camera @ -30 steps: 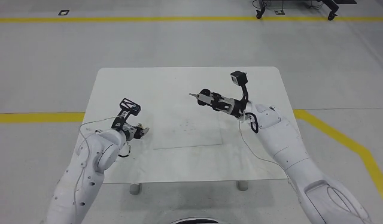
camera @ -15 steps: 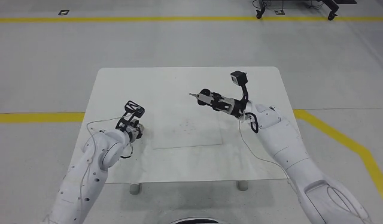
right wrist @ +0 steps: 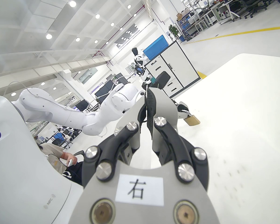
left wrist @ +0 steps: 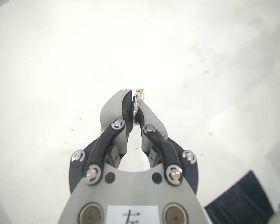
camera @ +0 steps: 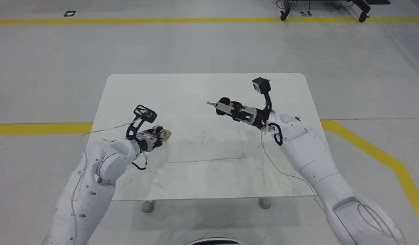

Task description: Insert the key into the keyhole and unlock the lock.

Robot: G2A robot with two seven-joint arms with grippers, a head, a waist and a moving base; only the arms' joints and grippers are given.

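A small brass padlock (camera: 167,135) hangs just above the white table (camera: 196,88) at its left side. My left gripper (camera: 159,135) is shut on its silver shackle (left wrist: 135,104), and the brass body (left wrist: 140,93) pokes out past the fingertips. In the right wrist view the padlock (right wrist: 192,120) shows beyond my right gripper (right wrist: 147,94), still some way off. My right gripper (camera: 220,106) hovers over the table's middle right. It is shut on a thin silver key (camera: 211,104) whose tip points left. Between the shut pads in the right wrist view, the key is hidden.
A faint rectangular mat outline (camera: 204,158) lies on the table's middle front, between the two arms. The table's front edge (camera: 196,198) runs near the arms' elbows.
My left gripper has turned and shifted slightly right, so the padlock now sticks out toward the table's middle. The right arm and key have not moved.
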